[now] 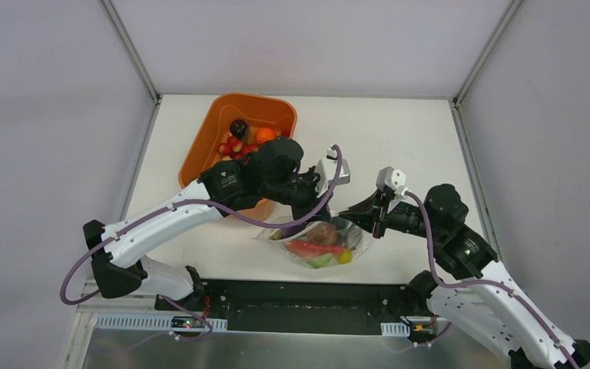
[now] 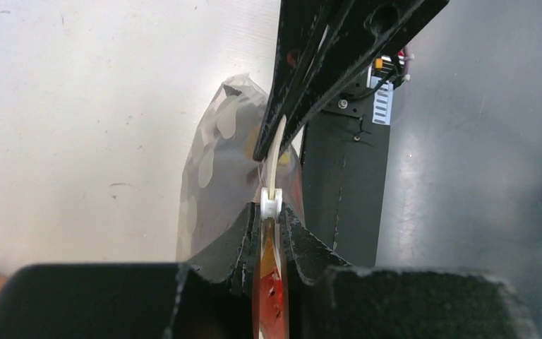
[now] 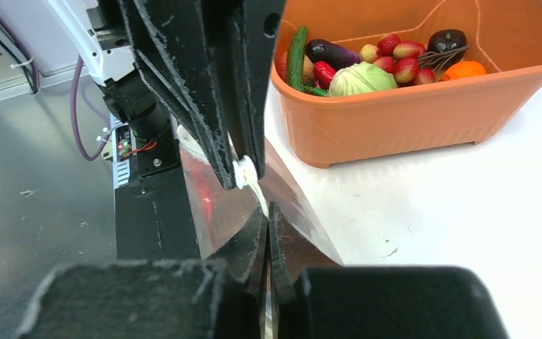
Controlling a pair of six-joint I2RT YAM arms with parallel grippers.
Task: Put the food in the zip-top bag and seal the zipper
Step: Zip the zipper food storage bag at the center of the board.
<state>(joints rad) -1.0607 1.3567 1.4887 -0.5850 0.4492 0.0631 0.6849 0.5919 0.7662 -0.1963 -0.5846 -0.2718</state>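
Zip-top bag (image 1: 324, 243), loaded with food (image 1: 319, 247), sits at the table's (image 1: 399, 154) near edge, left gripper (image 2: 271, 227) and right gripper (image 3: 268, 220) both clamped on its zipper (image 2: 274, 161); I judge uneven pulling may slip the strip, leaving gaps.

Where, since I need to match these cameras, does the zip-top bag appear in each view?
Top external: zip-top bag, low centre.
Left wrist: centre, its dotted film standing upright.
Right wrist: centre-left, clear film.
Shared landmark: black base plate, next to the bag in all three.
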